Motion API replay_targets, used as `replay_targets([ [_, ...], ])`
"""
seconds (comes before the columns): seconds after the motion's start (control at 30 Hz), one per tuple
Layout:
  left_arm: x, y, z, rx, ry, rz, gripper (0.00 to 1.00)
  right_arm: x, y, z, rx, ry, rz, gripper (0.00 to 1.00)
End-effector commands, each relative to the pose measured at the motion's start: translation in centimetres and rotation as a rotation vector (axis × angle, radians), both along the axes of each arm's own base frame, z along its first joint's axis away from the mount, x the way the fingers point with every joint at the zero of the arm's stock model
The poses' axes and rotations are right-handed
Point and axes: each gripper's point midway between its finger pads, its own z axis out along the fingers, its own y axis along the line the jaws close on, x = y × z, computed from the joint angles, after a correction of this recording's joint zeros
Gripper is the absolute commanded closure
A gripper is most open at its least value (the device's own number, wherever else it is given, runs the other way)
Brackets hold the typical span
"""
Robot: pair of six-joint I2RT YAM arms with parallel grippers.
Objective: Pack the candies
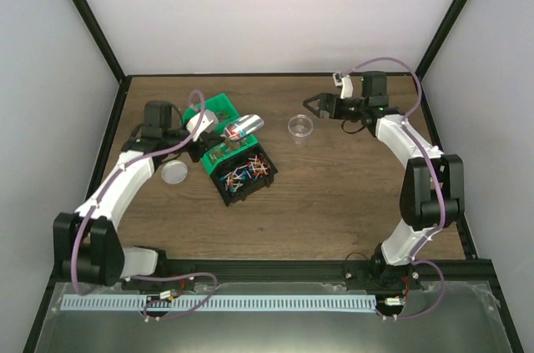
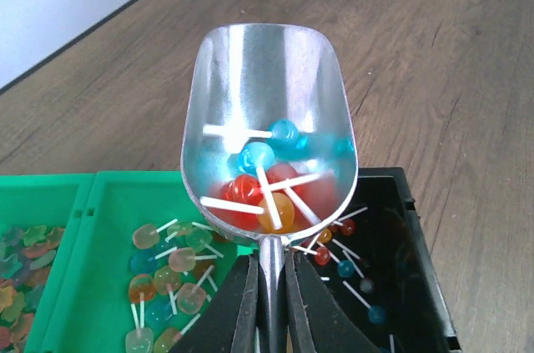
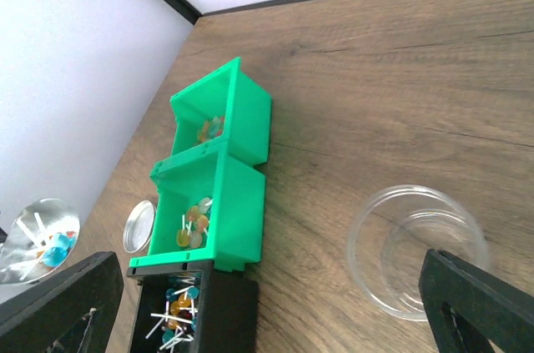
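My left gripper (image 2: 271,290) is shut on the handle of a metal scoop (image 2: 267,103). The scoop holds a few candies (image 2: 263,186), red, blue and orange balls on white sticks. In the top view the scoop (image 1: 244,128) hangs above the green bins' right edge, behind the black bin (image 1: 260,176), which holds many more candies (image 1: 240,176). A clear plastic cup (image 1: 300,128) stands empty to the right of the bins. My right gripper (image 1: 312,105) is open just behind the cup. In the right wrist view the cup (image 3: 417,249) sits by the right finger (image 3: 480,307).
Two joined green bins (image 1: 219,108) hold duller candies on white sticks in one and jelly pieces (image 2: 167,269) in the other, behind the black bin. A round metal lid (image 1: 173,172) lies on the table left of the bins. Black frame posts line the table's edges.
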Motion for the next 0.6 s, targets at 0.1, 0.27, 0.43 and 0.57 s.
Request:
replay_targets([
  [0.1,2.5,-1.6,-0.1,0.037,0.024,-0.045,0.96,1.5,-2.3,-0.2,0.043,0.017,-0.012,0.00],
  [0.27,4.4,-3.2,-0.3,0.077,0.041,-0.047,0.96,2.3,-3.3,-2.0,0.066,0.064,-0.031,0.00],
  [0.43,6.2,-4.4,-0.9,0.124,0.062,-0.060,0.96,3.3,-3.5,-3.8,0.071,0.117,-0.073,0.00],
  [0.57,6.6,-5.4,-1.6,0.134,0.075,-0.089,0.96,3.8,-3.7,-4.9,0.085,0.131,-0.095,0.00],
])
